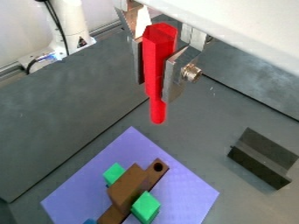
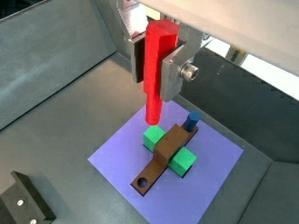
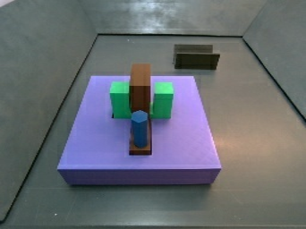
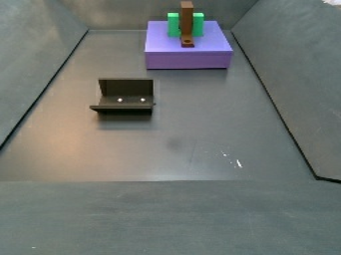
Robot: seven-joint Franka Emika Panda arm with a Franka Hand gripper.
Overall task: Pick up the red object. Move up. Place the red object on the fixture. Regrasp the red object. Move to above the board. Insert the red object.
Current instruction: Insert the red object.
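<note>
Our hand [image 1: 158, 66] is out of both side views; in wrist views it grips the red object [image 2: 156, 74] upright, high above the board [image 2: 163, 149]. The fixture [image 4: 124, 97] sits well apart, with open floor around it.

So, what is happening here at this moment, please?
A single robot arm is carrying the red object. In both wrist views the gripper is shut on it, with the peg hanging down above the board. The board bears two green blocks, a brown bar and a blue peg. The fixture stands empty on the floor, apart from the board. The gripper does not show in the side views.
</note>
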